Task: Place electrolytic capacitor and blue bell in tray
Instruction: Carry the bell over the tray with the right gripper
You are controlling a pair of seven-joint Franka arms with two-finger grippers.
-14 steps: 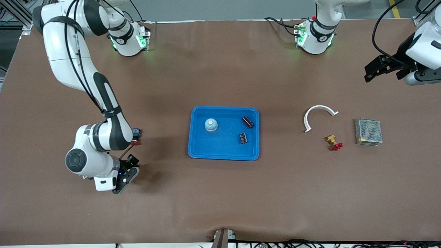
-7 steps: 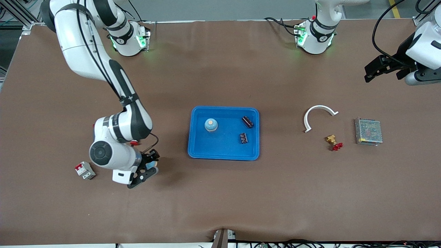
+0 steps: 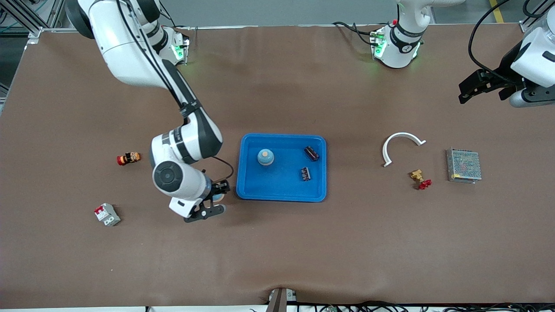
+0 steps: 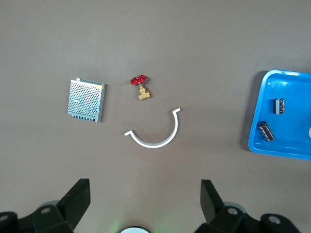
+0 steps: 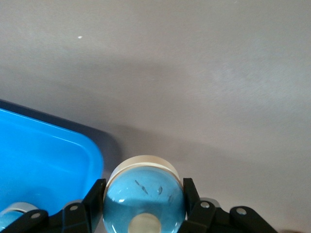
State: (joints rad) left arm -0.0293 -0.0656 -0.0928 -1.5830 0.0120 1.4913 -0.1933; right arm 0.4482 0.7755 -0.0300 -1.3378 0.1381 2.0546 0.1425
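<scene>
The bright-blue tray (image 3: 282, 190) lies mid-table. In it stand one blue bell (image 3: 265, 157) and two dark electrolytic capacitors (image 3: 311, 153) (image 3: 306, 173). My right gripper (image 3: 213, 203) is shut on a second blue bell (image 3: 218, 197). It hangs over the table beside the tray's corner toward the right arm's end. In the right wrist view this bell (image 5: 144, 199) sits between the fingers of the right gripper (image 5: 143, 187), with the tray's rim (image 5: 95, 155) close by. My left gripper (image 3: 482, 89) waits open and empty over the left arm's end of the table, its fingers wide in its own view (image 4: 145, 204).
A white curved piece (image 3: 401, 145), a brass valve with a red handle (image 3: 420, 178) and a metal mesh box (image 3: 464, 165) lie toward the left arm's end. A red-and-orange push button (image 3: 128, 158) and a small circuit breaker (image 3: 107, 214) lie toward the right arm's end.
My right arm has swung toward the tray with the blue bell in its grip, uncovering the circuit breaker and the push button. The left arm has not moved.
</scene>
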